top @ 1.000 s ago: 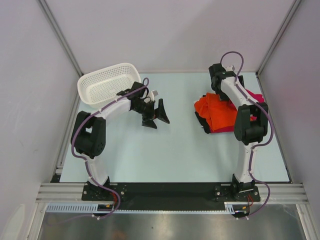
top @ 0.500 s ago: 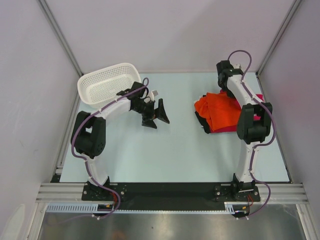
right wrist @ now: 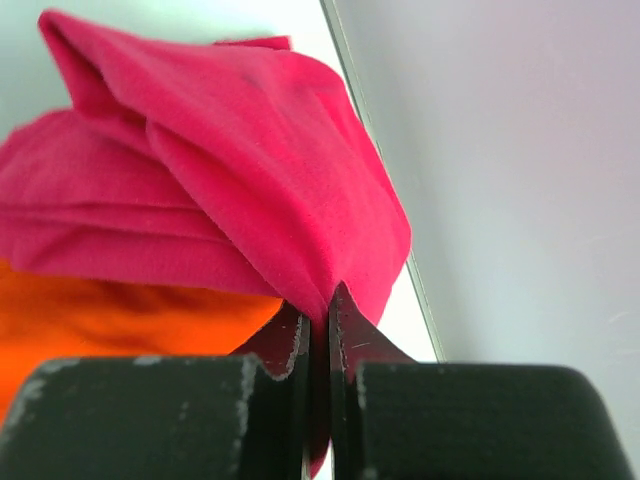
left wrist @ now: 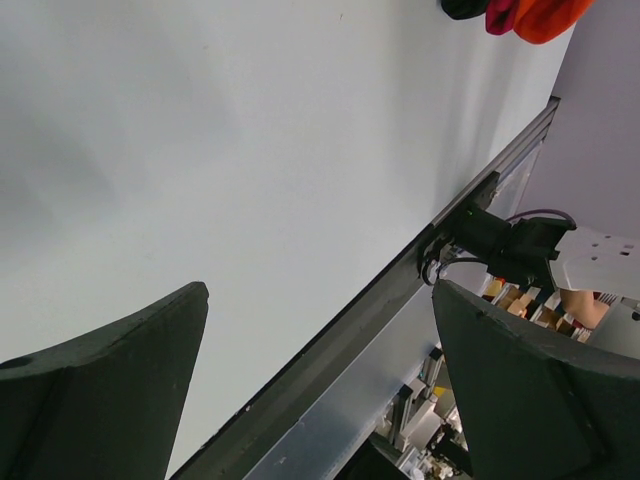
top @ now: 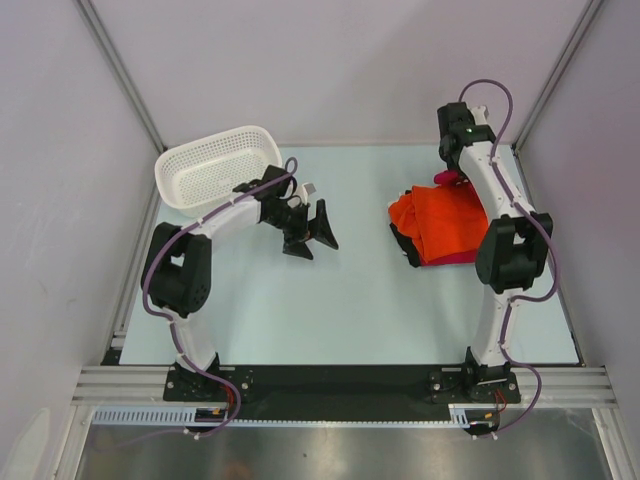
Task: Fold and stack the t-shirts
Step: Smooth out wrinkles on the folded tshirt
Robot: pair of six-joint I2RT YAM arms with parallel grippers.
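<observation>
Crimson t-shirt (right wrist: 230,170), its edge clamped in the right gripper's (right wrist: 318,310) jaws; lift gently so the cloth cannot slip. Idle, the left gripper (left wrist: 320,290) has its jaws wide apart.

White arms (top: 226,213), black joints (top: 511,260), purple cables (top: 497,87)

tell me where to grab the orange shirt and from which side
Probably its bunched left edge, coming across the table: the orange t-shirt lies crumpled atop the pile with that edge exposed, while the right arm overhangs its other side and the right gripper pinches the crimson t-shirt.
</observation>
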